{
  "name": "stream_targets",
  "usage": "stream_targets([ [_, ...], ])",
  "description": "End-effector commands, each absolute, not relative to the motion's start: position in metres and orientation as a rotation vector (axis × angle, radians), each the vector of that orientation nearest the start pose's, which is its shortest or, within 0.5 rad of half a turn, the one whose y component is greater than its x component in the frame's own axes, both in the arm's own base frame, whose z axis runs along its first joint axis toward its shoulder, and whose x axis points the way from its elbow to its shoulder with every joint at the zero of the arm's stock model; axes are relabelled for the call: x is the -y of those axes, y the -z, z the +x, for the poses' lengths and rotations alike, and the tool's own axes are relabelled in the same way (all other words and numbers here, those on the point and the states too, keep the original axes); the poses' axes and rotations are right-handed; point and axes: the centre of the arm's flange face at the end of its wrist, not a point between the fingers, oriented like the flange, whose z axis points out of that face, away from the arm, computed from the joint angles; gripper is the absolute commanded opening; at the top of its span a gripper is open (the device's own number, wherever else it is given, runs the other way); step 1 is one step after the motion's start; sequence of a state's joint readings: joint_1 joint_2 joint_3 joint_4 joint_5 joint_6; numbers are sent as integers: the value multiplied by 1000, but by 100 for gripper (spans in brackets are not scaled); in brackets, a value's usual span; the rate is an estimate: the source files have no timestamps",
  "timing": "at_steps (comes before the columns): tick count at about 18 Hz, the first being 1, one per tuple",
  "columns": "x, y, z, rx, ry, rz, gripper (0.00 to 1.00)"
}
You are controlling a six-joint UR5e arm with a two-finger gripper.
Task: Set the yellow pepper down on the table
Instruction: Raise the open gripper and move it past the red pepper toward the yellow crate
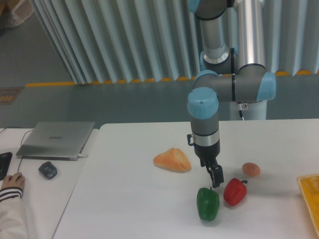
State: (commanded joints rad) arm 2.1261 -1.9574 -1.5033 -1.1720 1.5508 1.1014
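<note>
The yellow pepper is out of view. My gripper hangs straight down over the white table, its dark fingers just above the gap between a green pepper and a red pepper. The fingers show as one narrow dark shape from this side, so their spacing is unclear. Nothing shows between them.
An orange bread-like lump lies left of the gripper and a small orange-brown ball lies to its right. A yellow object is cut off at the right edge. A laptop, a mouse and a person's hand are on the left desk.
</note>
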Motion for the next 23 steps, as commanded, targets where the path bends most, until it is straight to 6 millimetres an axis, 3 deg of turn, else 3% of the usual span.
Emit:
stream_targets([
  [3, -614, -347, -226, -818, -79, -2951, 100],
  [4, -606, -358, -239, -794, -104, -2950, 100],
  [8, -595, -363, -259, -797, -196, -3009, 100],
  [13, -587, -358, -273, -781, -196, -3023, 100],
  [17, -556, -365, -328, -950, -205, -2980, 100],
  [23, -529, -371, -379, -1064, -261, -2936, 100],
])
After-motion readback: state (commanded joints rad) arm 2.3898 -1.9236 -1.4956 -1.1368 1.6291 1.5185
